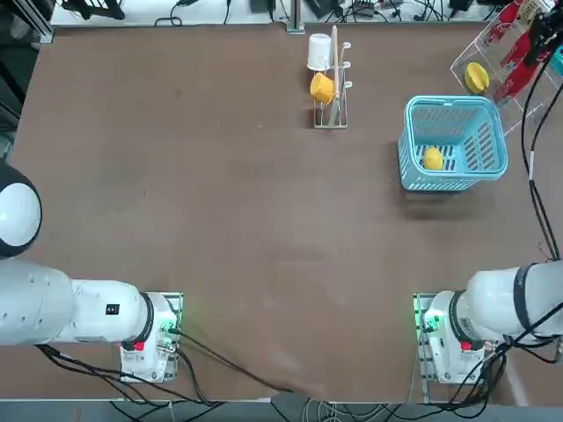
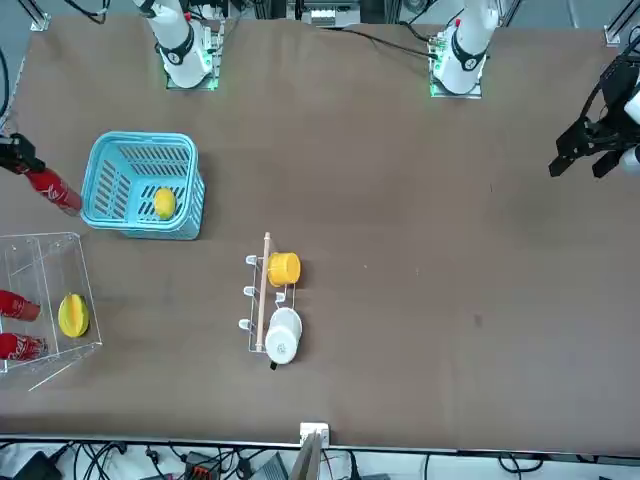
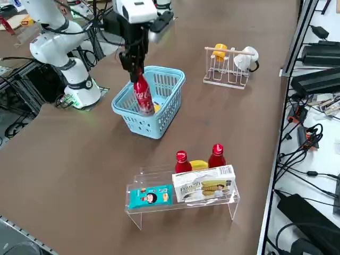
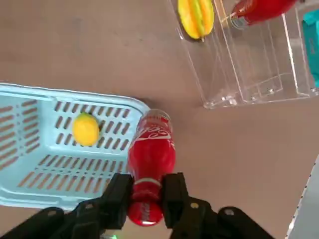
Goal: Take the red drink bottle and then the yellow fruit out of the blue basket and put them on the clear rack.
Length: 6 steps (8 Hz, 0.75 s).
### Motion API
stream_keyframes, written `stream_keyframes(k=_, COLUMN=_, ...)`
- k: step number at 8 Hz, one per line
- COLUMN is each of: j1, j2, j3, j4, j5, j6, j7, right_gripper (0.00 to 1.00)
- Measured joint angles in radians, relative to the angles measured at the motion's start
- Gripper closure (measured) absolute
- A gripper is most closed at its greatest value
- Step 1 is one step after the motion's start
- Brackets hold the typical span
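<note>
My right gripper [image 4: 147, 199] is shut on the red drink bottle [image 4: 150, 149], holding it near its cap end. The bottle [image 3: 142, 93] hangs in the air, tilted, over the blue basket's [image 3: 123, 110] side that faces the clear rack [image 4: 249, 64]. In the front view the gripper [image 2: 14, 155] and bottle [image 2: 50, 188] sit just beside the basket [image 2: 140, 138]. The small yellow fruit [image 4: 85, 129] lies alone on the basket floor [image 1: 432, 158]. From above, the bottle [image 1: 515, 77] overlaps the rack's [image 1: 466, 54] edge.
The rack [image 3: 180, 194] holds two other red bottles [image 3: 182, 161], a larger oval yellow fruit [image 2: 72, 314] and snack packets [image 3: 204, 186]. A thin peg stand [image 1: 330, 79] with a yellow-orange cup and a white cup stands mid-table. The table edge runs close behind the rack.
</note>
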<state>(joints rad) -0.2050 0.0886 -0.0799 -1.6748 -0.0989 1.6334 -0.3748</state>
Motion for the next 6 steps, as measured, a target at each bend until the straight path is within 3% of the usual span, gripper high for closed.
stream_keyframes(k=2, j1=-0.086, j2=0.113, j3=-0.002, j4=0.11, j5=-0.028, j6=0.027, j7=-0.19, right_gripper=0.62)
stream_keyframes(k=4, j1=-0.131, j2=0.178, j3=-0.003, j4=0.188, j5=-0.035, j6=0.055, j7=-0.323, right_gripper=0.62)
stream_keyframes(k=6, j1=-0.182, j2=0.26, j3=-0.003, j4=0.228, j5=-0.036, j6=0.141, j7=-0.475, right_gripper=0.62)
